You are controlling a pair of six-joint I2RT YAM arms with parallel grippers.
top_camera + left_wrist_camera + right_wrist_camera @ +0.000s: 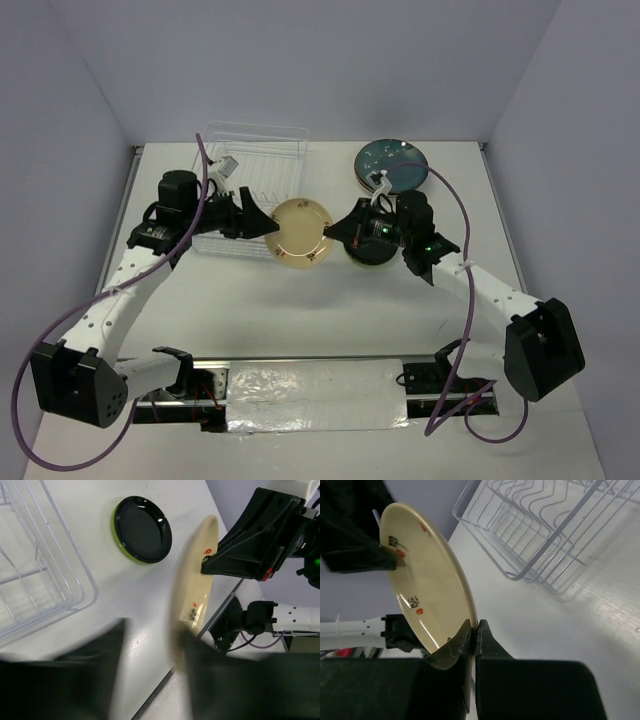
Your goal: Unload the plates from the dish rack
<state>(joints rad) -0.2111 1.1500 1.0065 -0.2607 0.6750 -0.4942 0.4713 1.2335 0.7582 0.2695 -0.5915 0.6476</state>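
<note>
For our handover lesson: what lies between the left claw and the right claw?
The tan plate, rim pinched by the right claw; clearest in the top view.

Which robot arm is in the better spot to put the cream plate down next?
Probably the right. The right gripper is shut on the cream plate at its rim, and the dark teal plate, already unloaded, lies on that side. The left gripper looks open at the opposite rim.

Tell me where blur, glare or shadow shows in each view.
Left wrist: the left fingers and the near edge of the cream plate are smeared by motion blur, and the dark plate shows glare spots. Right wrist: the left fingers at the upper left are blurred; the rack throws a soft shadow on the table. Top external: evenly lit, sharp.
</note>
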